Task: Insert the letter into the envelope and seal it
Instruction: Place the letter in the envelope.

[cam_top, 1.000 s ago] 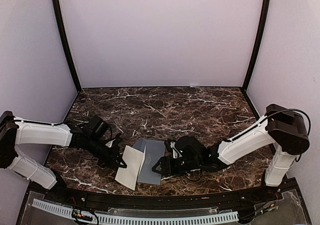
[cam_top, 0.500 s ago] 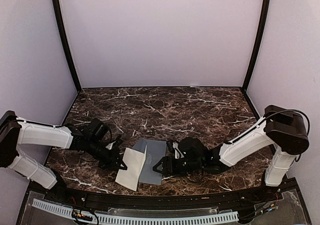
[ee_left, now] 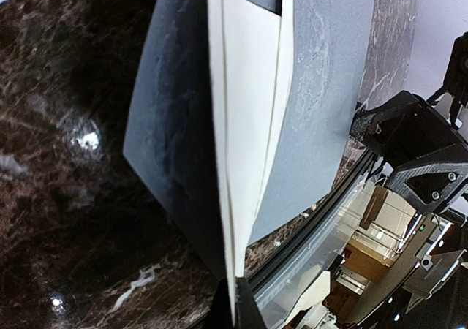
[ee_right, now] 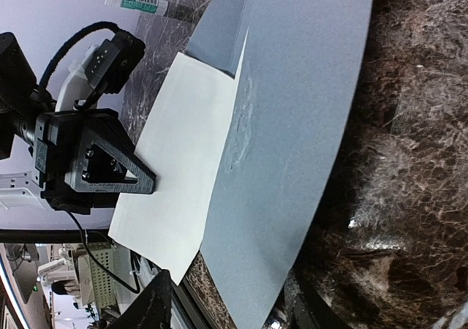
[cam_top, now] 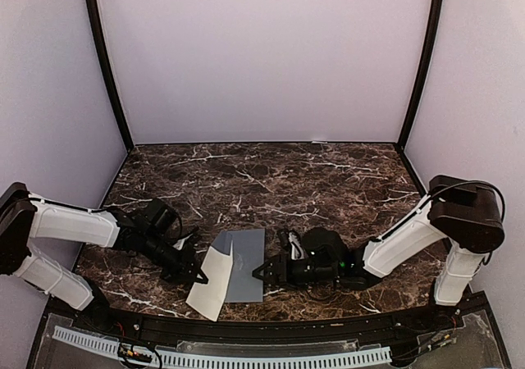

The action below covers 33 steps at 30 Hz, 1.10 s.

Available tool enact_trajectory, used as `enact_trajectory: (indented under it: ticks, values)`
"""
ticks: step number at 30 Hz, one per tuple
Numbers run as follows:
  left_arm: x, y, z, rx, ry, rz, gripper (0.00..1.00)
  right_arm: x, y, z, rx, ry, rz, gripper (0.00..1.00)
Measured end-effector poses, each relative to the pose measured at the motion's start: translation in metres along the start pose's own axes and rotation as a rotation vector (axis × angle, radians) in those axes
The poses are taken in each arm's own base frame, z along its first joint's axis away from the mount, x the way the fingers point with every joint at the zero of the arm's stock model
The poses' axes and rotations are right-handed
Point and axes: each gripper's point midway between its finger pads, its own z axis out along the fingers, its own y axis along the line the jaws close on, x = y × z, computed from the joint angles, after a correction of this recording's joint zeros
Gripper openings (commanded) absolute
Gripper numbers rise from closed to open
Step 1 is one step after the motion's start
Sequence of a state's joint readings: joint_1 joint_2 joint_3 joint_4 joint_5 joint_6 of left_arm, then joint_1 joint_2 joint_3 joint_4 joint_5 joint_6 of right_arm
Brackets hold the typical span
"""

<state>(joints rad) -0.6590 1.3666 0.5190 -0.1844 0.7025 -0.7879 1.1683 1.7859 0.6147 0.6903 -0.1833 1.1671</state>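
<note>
- The flat grey-blue paper envelope [cam_top: 244, 262] lies on the dark veined marble tabletop [cam_top: 328, 180], near the front edge and between the two grippers.
- The cream-beige creased paper letter [cam_top: 211, 281] is partly in the envelope. In the left wrist view its far part [ee_left: 248, 124] runs between two grey-blue layers [ee_left: 314, 88]. The rest sticks out toward the left arm (tilted up off the marble).
- The left gripper [cam_top: 197, 275] is pinched tight on the letter's outer edge, and its tips [ee_left: 234, 311] meet over the paper.
- The right gripper [cam_top: 261, 272] has its fingers apart, with the envelope's right edge between them [ee_right: 228, 303]. Whether either finger touches the paper I cannot tell.
- The upper grey-blue layer hides how deep the letter reaches.
- The letter's border is clear to make out where it sticks out.
</note>
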Motion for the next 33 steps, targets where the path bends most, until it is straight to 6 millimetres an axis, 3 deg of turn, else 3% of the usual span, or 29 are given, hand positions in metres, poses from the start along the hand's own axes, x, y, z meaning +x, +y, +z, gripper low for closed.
enact_trajectory:
  ticks: [10, 21, 33]
  values:
    - [-0.001, -0.003, 0.001, 0.027, -0.003, 0.013, 0.0, -0.004, 0.011, -0.001, -0.054, -0.018, 0.011, 0.3]
    - [-0.002, -0.007, 0.0, 0.053, -0.026, 0.017, 0.0, 0.0, 0.008, 0.002, -0.056, 0.001, 0.033, 0.01]
    - [-0.007, -0.006, -0.003, 0.089, -0.104, -0.003, 0.0, 0.002, 0.0, 0.003, -0.028, 0.013, 0.056, 0.0]
